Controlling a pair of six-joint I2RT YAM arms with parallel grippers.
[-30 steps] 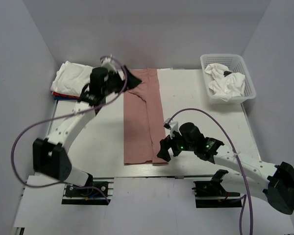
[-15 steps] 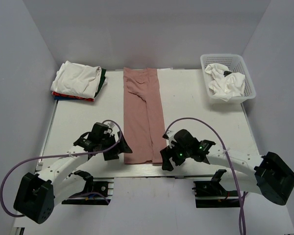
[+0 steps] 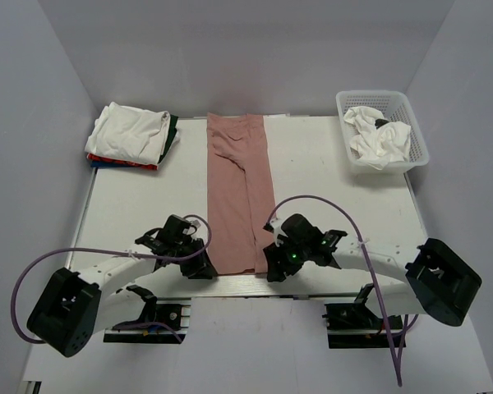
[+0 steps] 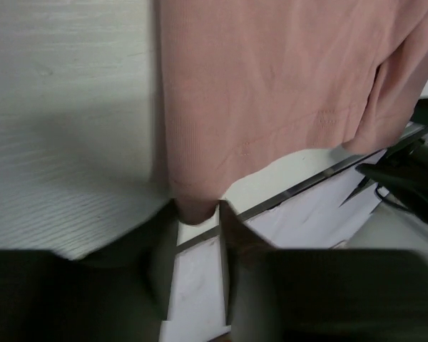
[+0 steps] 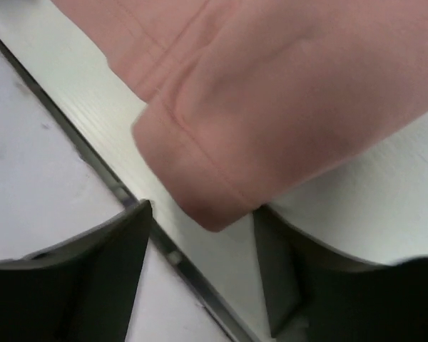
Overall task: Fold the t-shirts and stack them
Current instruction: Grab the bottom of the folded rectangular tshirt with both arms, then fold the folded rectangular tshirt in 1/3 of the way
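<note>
Shirt: dusty pink t-shirt lies as a long narrow strip down the middle of the counter, with its hem at the near edge.
Left end effector: low at the hem's left corner. The gap is narrow but not closed, and the corner's tip sits just between the fingertips.
Right end effector: at the hem's right corner, about half open around the doubled cloth and gripping nothing.
Step in hand: probably pinching both hem corners to fold the strip toward the collar.
Doing it well: slide each end effector deeper before closing, so that every layer is caught. Close both together, lift level, and land the hem square.
Risk: a shallow bite may drop the lower layer.
Elsewhere: folded stack at far left, basket at far right holding a crumpled white shirt.
</note>
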